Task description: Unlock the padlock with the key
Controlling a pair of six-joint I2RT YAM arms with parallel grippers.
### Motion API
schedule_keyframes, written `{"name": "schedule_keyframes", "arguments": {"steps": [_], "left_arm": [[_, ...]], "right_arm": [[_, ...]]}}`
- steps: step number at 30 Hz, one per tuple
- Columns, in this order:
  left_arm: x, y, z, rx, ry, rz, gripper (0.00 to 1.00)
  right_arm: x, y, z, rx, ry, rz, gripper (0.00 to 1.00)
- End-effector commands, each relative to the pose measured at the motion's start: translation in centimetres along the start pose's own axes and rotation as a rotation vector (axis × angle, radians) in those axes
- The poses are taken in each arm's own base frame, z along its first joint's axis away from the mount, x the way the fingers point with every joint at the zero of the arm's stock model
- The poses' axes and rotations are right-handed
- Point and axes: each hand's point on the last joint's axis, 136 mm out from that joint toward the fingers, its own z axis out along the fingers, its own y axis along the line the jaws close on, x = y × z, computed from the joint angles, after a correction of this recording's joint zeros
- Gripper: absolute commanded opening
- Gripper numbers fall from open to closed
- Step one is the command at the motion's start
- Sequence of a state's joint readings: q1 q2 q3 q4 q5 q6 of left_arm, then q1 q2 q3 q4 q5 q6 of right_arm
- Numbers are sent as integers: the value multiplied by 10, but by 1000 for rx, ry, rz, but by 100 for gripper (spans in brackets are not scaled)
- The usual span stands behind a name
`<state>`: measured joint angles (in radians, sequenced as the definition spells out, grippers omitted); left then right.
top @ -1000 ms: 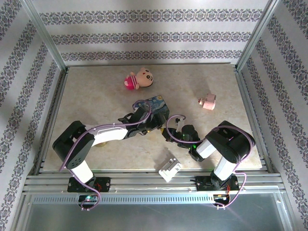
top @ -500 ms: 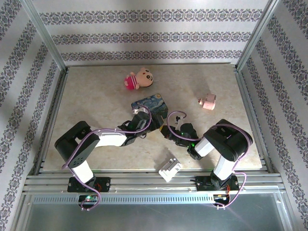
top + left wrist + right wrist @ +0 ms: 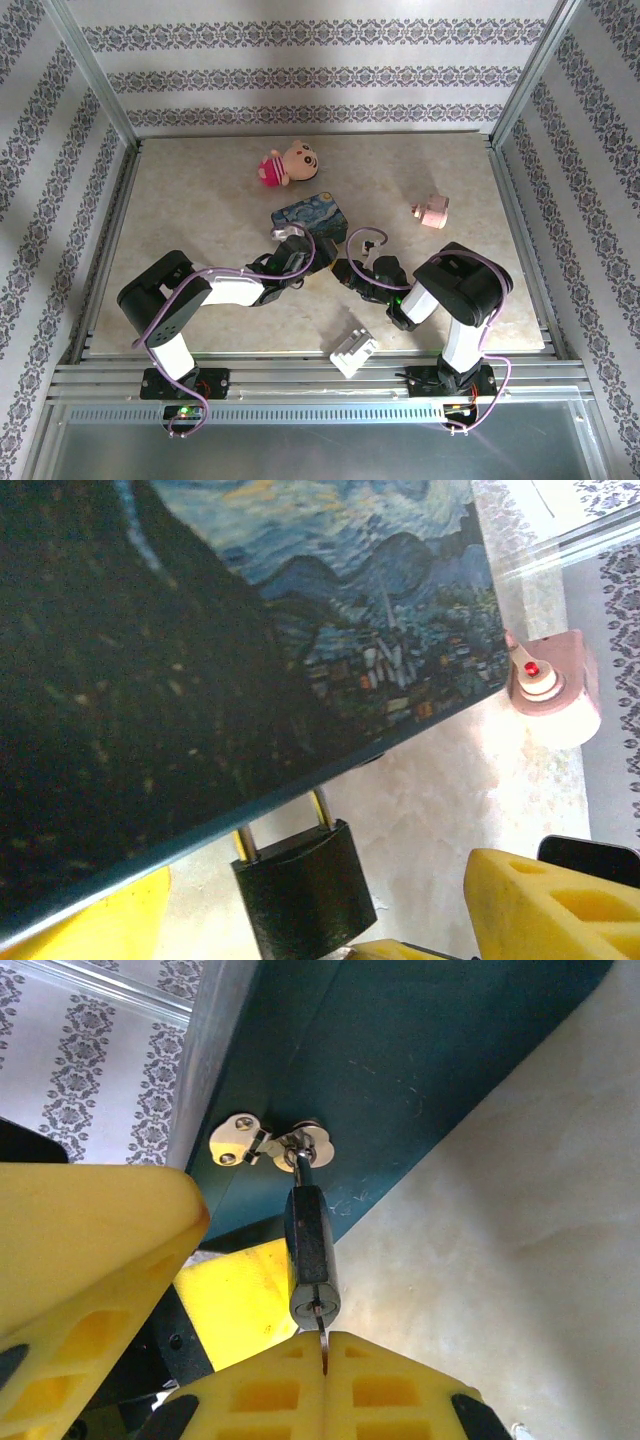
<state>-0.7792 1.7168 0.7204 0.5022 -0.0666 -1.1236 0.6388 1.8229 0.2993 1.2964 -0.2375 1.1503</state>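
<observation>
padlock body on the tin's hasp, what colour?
Black, with a silvery shackle; the small dark metal padlock shows best in the left wrist view.

In the right wrist view, only a thin sliver of the key (image 3: 323,1352) is seen below the padlock (image 3: 313,1260). The head of the key is hidden between the closed fingers (image 3: 400,1395) of the right gripper (image 3: 325,1348).

In the left wrist view, the bottom edge cuts off the body of the padlock (image 3: 305,885). The rim of the blue painted tin (image 3: 400,630) hides the top of the shackle, and the left part of the tin is painted with a dark tree.
</observation>
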Motion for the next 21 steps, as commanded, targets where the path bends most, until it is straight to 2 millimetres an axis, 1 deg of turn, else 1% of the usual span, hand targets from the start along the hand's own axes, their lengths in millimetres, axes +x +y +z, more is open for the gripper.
{"name": "schedule_keyframes", "arguments": {"steps": [1,2,6,16,21], "left_arm": [[3,1,-1,1,-16,-5,76],[3,-3,2,24,-15,-4,75],[7,-7,10,64,-6,-24,71],[5,-11,16,102,-33,-33,62],[3,-11,16,116,-51,-39,48]], "right_arm": [[-9,21,5,-86,-23,17,0],[-9,21,5,-87,-22,21,0],[-10,23,5,-93,-23,38,0],[-11,26,7,-103,-21,67,0],[-11,25,8,-101,-21,70,0]]}}
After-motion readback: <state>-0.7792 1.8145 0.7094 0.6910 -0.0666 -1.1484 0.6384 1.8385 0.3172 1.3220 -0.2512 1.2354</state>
